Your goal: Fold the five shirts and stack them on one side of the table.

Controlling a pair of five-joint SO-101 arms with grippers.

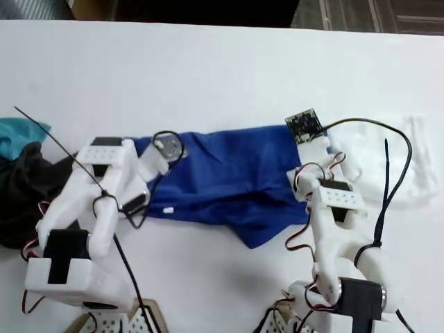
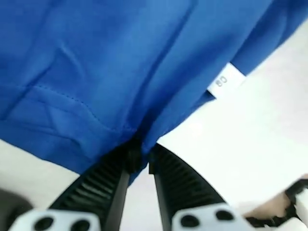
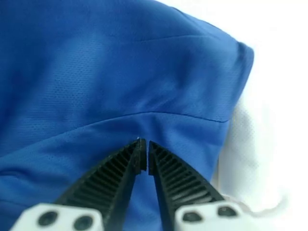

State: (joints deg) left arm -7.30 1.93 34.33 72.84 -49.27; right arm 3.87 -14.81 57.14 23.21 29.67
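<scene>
Left gripper and right gripper pinch the blue shirt.
Lifting both ends together should hold its fold straight.

The shirt is plain blue, the table white, a heaped garment black, a cloth teal.

A white table spans the high view, evenly lit. Beyond its far edge lies a dark strip, with a grey ribbed surface far left and brown framed panels far right.
</scene>
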